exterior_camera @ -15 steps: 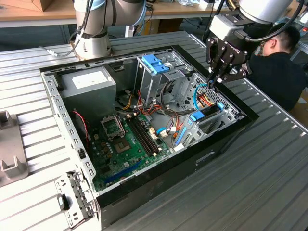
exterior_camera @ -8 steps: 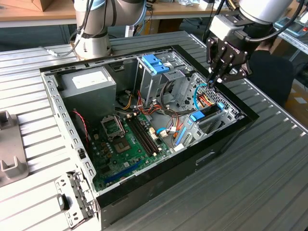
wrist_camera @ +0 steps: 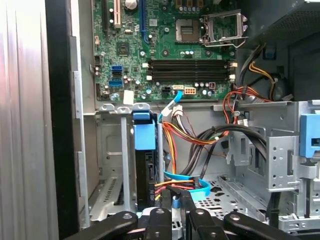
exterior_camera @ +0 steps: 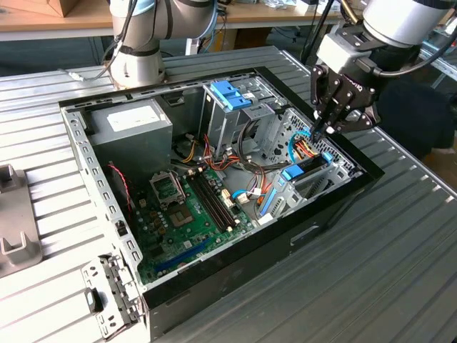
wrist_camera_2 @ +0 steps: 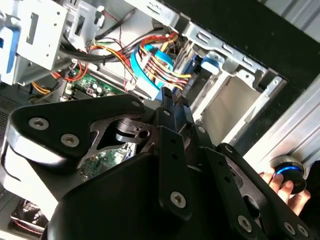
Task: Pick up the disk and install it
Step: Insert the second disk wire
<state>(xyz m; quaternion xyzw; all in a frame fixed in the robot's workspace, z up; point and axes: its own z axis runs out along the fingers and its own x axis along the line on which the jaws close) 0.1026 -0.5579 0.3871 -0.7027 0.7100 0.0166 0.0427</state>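
Hovering over open computer case (exterior_camera: 335,207), pincer (exterior_camera: 330,127) closed, empty. Disk (wrist_camera: 144,165) seated on edge in drive bay just below fingertips, blue carrier uppermost. Judged: install step; final seating needs straight downward press.

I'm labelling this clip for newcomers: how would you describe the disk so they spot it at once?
Find the open computer case, then its corner at the exterior view's right, by the gripper. There the disk stands on edge in a low metal bay. Its light blue frame sits against the case wall, unlike the blue latch high on the tall cage.
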